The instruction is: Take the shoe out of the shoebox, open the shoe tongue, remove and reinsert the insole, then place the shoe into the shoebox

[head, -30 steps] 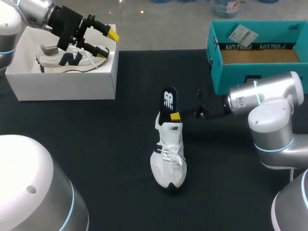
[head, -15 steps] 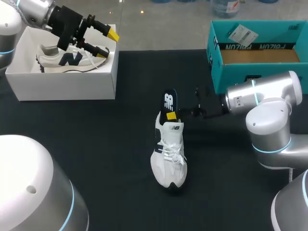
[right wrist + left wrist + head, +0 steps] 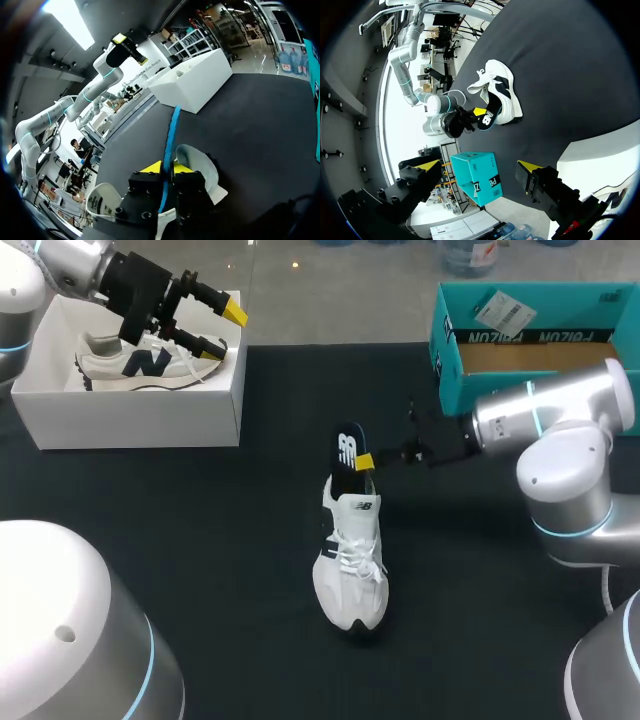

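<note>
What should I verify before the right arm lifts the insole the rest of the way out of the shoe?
1. Right jaws shut on the insole: ok, both yellow tips pinch its edge.
2. Insole free of the shoe: not ok, its lower end sits inside the heel opening.
3. Shoe resting on its sole on the table: ok.
4. Tongue pulled open: cannot tell.
5. Left jaws out of the way: ok, open and above the white shoebox, far from the shoe.
</note>
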Motion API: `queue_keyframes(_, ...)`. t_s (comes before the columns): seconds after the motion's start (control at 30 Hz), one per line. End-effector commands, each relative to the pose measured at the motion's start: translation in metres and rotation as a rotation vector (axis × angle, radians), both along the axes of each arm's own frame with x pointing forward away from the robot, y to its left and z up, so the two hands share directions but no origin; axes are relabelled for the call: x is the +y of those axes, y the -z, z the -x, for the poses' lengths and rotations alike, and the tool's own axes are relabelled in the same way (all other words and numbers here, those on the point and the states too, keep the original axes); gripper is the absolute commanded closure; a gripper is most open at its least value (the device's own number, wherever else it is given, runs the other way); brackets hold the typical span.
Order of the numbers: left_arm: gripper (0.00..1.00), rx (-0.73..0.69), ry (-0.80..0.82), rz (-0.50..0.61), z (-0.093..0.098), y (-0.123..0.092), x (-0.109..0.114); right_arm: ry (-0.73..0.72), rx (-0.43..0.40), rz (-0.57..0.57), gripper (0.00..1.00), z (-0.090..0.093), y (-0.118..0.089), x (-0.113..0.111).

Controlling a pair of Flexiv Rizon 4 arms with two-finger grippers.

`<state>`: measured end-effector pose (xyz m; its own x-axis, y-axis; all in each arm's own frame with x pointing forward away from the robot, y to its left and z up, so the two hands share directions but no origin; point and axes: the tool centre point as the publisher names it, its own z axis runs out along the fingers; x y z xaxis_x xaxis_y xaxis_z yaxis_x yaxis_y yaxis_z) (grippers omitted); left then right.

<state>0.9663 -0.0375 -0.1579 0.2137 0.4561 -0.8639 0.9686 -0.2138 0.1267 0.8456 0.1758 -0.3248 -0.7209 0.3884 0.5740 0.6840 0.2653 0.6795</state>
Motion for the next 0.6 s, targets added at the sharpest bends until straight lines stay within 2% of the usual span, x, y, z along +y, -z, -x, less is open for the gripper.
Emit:
queue_keyframes(0.03,0.0,0.0,0.002,-0.003,-0.001,0.0,0.0,0.004,0.008,0.014,1.0,-0.001,0.001,0.002)
queue_keyframes(0.23,0.0,0.0,0.002,-0.003,-0.001,0.0,0.0,0.011,0.028,0.025,1.0,0.006,0.007,0.003)
queue_keyframes(0.6,0.0,0.0,0.002,-0.003,-0.001,0.0,0.0,0.02,0.09,0.018,1.0,0.03,0.028,0.011)
